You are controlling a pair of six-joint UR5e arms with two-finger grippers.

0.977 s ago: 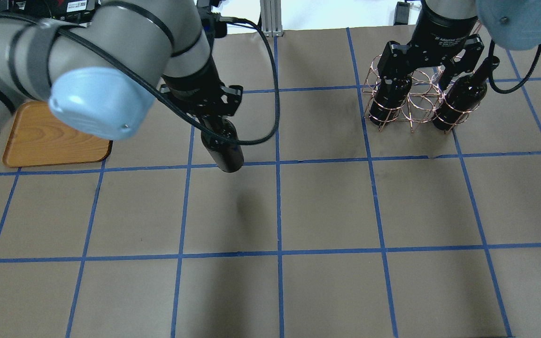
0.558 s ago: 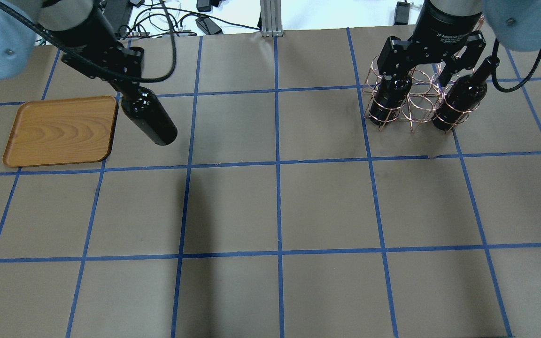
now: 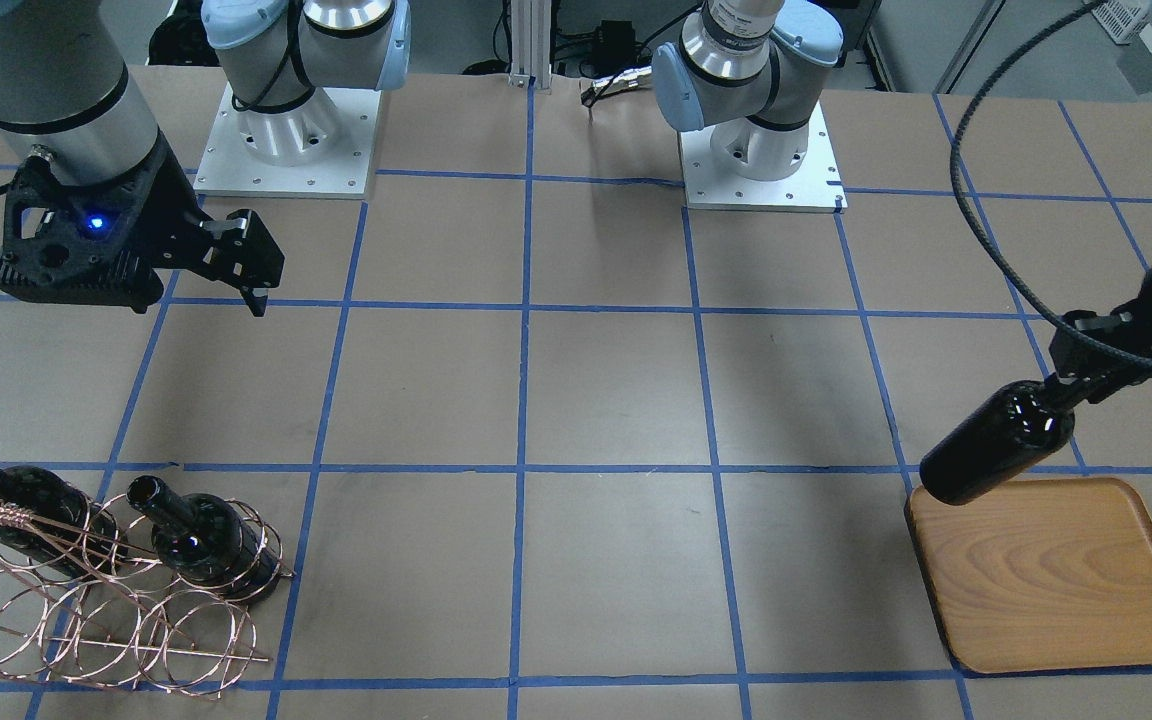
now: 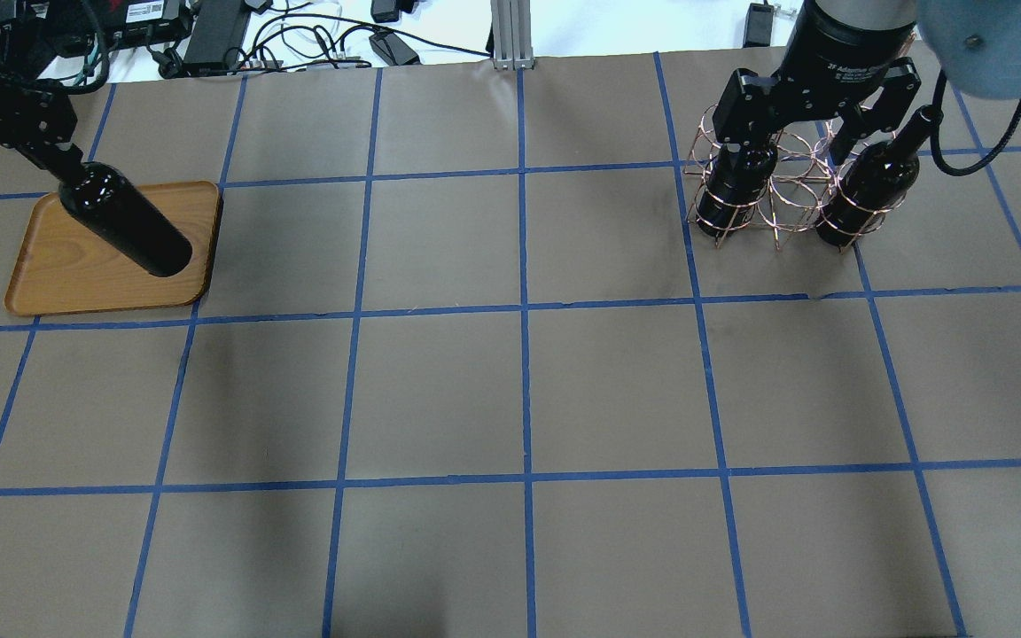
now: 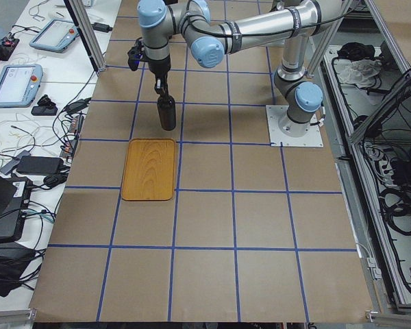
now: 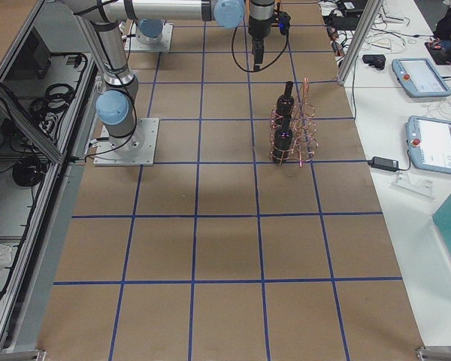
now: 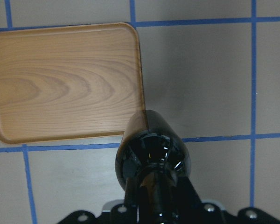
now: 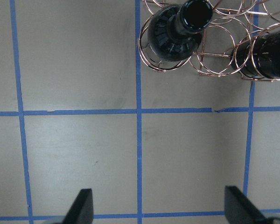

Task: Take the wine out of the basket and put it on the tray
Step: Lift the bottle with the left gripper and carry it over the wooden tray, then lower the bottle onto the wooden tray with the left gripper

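Observation:
My left gripper (image 4: 57, 152) is shut on the neck of a near-black wine bottle (image 4: 125, 229). The bottle hangs in the air by the wooden tray (image 4: 58, 279), clear of it. In the left wrist view the bottle (image 7: 151, 154) overlaps the tray's (image 7: 60, 79) near corner. The front view shows the bottle (image 3: 996, 445) over the tray's (image 3: 1046, 580) edge. My right gripper (image 8: 158, 210) is open and empty, raised on the robot's side of the copper wire basket (image 4: 781, 190). Two more bottles (image 4: 736, 186) (image 4: 869, 190) stand in the basket (image 8: 214, 60).
The table is brown paper with blue tape grid lines (image 4: 524, 310). Both arm bases (image 3: 286, 130) (image 3: 761, 150) are bolted at the robot's edge. Cables and boxes (image 4: 298, 35) lie past the far edge.
My left arm has carried the bottle left, from the table's middle to the tray. My right gripper and the basket have stayed put.

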